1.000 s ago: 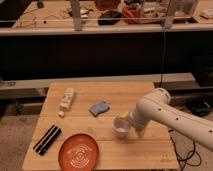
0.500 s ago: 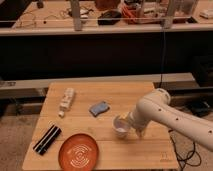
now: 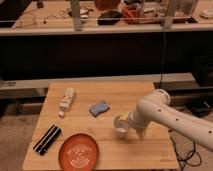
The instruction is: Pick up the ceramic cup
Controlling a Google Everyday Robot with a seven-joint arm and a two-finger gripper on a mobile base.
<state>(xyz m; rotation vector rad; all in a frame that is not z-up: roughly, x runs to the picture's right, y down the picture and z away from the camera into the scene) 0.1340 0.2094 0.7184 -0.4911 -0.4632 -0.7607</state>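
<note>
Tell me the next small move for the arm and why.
Probably line the open gripper up with the cup and lower it. The tool hovers near the cup's right side, well above the wooden table, and the cup looks still down on the surface; the plate lies well clear.

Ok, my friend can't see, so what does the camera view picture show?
A white robot arm reaches across a wooden table, its pincer hovering near a small white ceramic cup. Also on the table: an orange plate, a black bar, a blue cloth-like thing and a white bottle-like object.
</note>
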